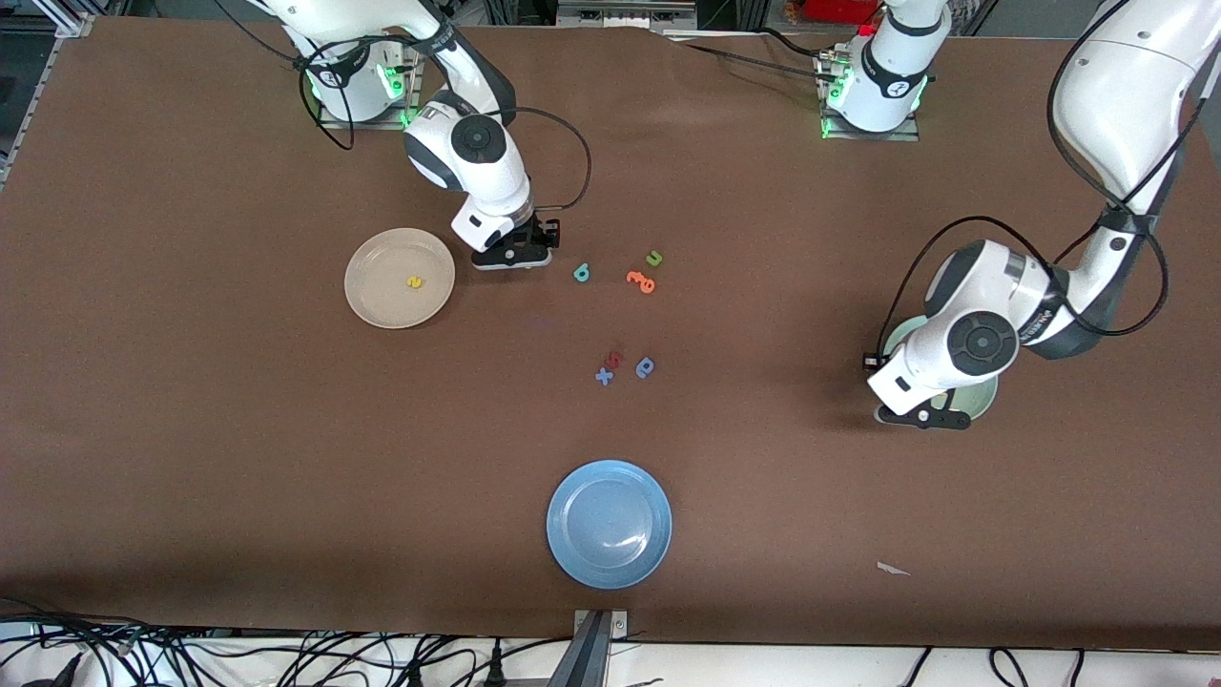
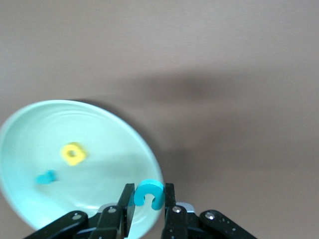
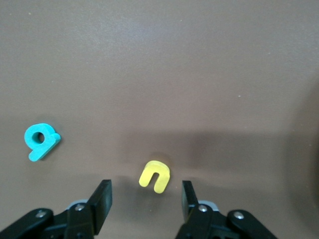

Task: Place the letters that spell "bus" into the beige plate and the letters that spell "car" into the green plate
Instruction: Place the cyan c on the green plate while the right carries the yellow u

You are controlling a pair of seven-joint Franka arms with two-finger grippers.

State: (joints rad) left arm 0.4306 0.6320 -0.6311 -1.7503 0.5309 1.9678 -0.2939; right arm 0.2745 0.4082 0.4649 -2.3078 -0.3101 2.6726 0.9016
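Note:
My left gripper (image 1: 920,416) hangs over the rim of the green plate (image 1: 983,395) at the left arm's end of the table, shut on the teal "c" (image 2: 149,193). The yellow "a" (image 2: 74,153) and the teal "r" (image 2: 46,177) lie in that green plate (image 2: 30,144). My right gripper (image 1: 515,254) is low over the table beside the beige plate (image 1: 372,286) and stands open. The yellow "u" (image 3: 155,176) shows just ahead of its open fingers, untouched. The teal "b" (image 1: 582,273) lies close by. The yellow "s" (image 1: 414,282) lies in the beige plate.
A green "u" (image 1: 653,258) and an orange letter (image 1: 641,281) lie near the "b". Nearer the camera are a blue "x" (image 1: 604,376), a small red letter (image 1: 615,359) and a blue rounded letter (image 1: 645,367). A blue plate (image 1: 609,523) sits near the front edge.

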